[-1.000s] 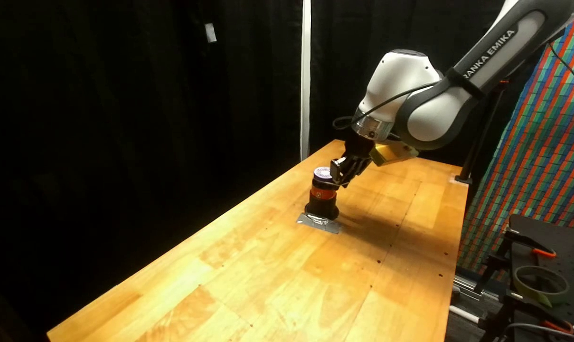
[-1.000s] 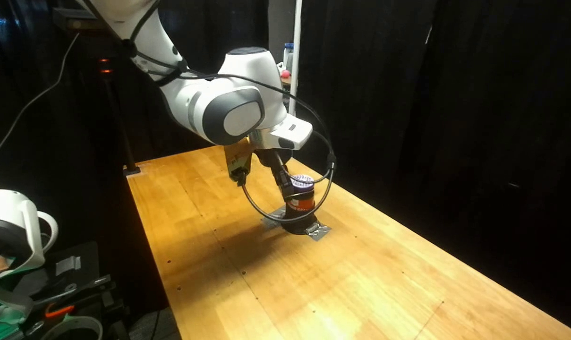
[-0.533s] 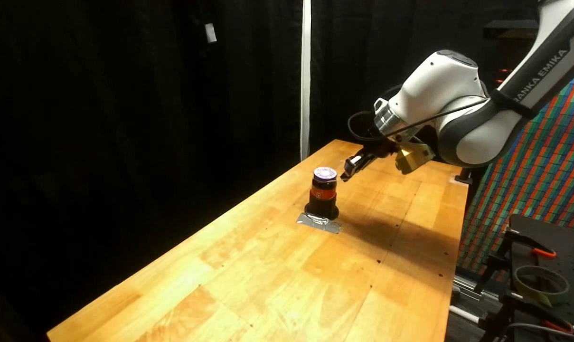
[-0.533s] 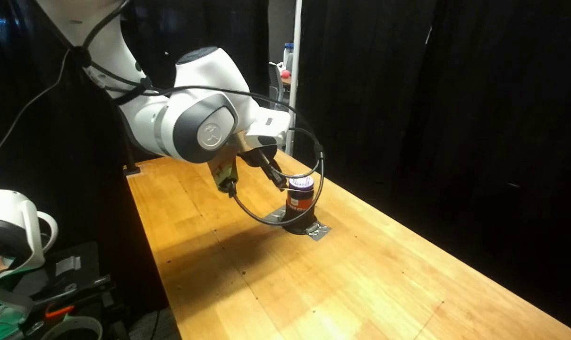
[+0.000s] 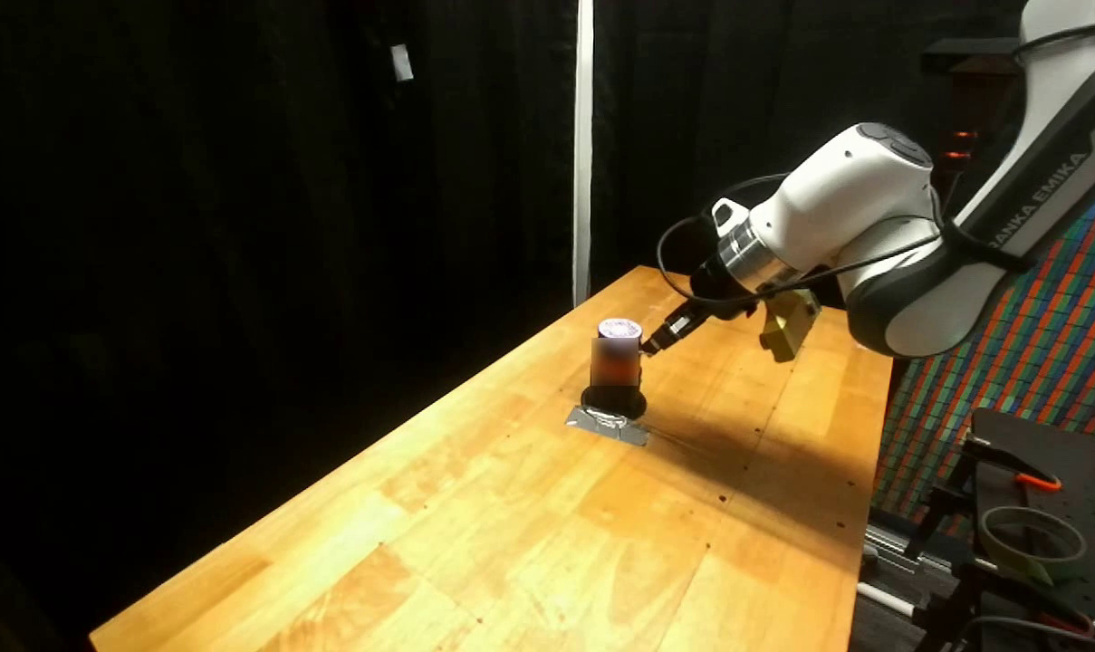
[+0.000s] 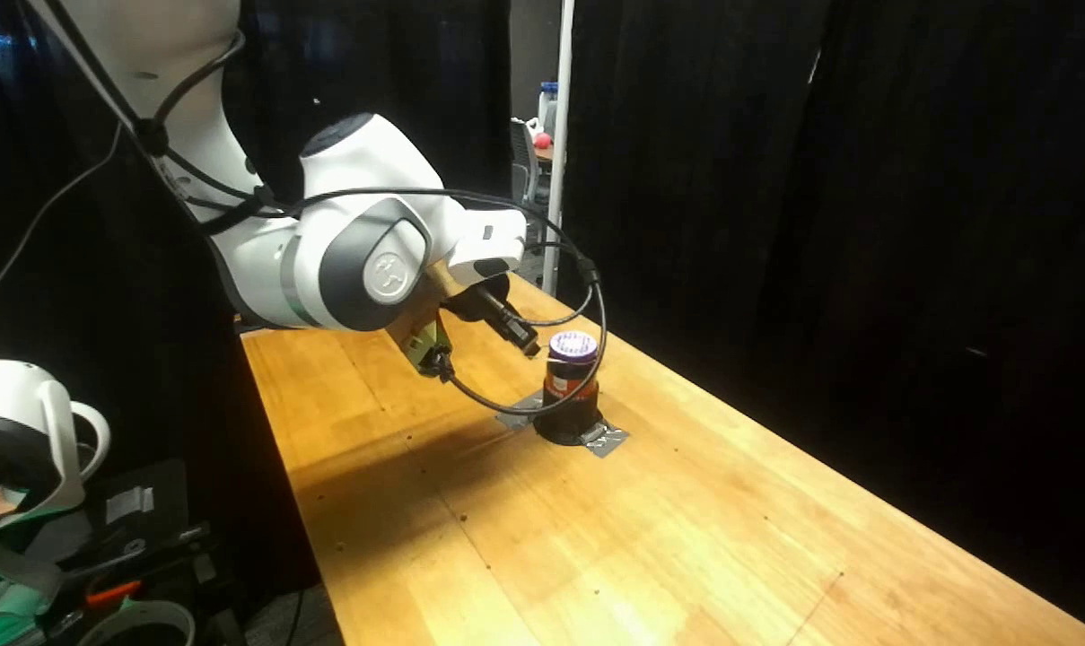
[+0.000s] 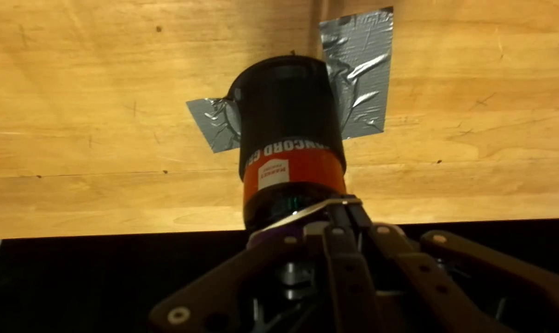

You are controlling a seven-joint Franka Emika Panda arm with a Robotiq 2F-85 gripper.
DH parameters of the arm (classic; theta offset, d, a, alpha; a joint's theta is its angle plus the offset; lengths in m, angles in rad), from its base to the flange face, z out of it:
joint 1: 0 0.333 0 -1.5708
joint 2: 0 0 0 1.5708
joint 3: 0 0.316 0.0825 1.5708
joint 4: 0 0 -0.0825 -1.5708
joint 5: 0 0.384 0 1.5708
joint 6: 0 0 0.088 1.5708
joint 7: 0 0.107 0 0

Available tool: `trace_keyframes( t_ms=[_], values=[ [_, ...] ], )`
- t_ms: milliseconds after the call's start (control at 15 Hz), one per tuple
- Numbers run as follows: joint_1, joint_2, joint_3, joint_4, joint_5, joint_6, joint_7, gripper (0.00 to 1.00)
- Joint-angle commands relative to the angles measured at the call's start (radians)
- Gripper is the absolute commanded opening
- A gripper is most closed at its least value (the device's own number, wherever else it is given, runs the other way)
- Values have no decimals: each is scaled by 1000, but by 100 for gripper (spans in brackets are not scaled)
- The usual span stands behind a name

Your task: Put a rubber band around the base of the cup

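Observation:
The cup [image 5: 617,369] stands upright on the wooden table in both exterior views [image 6: 567,388], with a pale-topped purple lid, an orange-red stripe and a black base. It fills the middle of the wrist view [image 7: 291,115]. The pale rubber band [image 7: 302,214] runs round the lid's lower edge and stretches to my fingertips, passing outside both. My gripper [image 7: 348,212] has its fingers together inside the band's loop. In both exterior views the gripper [image 5: 651,348] is beside the cup's upper part, tilted down and a little apart from it [image 6: 531,348]. The band's far side is hidden.
Grey tape strips [image 7: 365,74] hold the cup's base to the table [image 5: 511,507]. A black cable [image 6: 600,314] loops from the wrist past the cup. A dark side bench [image 5: 1045,462] with a tape roll [image 5: 1032,543] stands beside the table.
The gripper has drawn back from the cup's lid towards the robot base and tilted flatter. The rubber band now spans the gap between lid and fingertips. The cup has not moved.

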Motion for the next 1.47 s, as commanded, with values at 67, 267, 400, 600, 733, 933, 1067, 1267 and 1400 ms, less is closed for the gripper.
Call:
trace_keyframes(
  t_ms=[67, 267, 400, 600, 733, 933, 1067, 1267, 1400],
  values=[
    [64, 91, -28, 13, 21, 66, -22, 7],
    [109, 156, -75, 33, 50, 103, -28, 7],
    [160, 199, -123, 43, 95, 147, -40, 6],
    [250, 260, -205, 46, 205, 254, -58, 7],
    [293, 280, -229, 30, 269, 323, -75, 8],
    [335, 306, -232, 9, 329, 376, -87, 8],
    [226, 262, -64, 10, 530, 405, -308, 7],
    [152, 258, 60, 17, 672, 466, -455, 9],
    [93, 257, 139, 24, 731, 521, -529, 8]
  ],
)
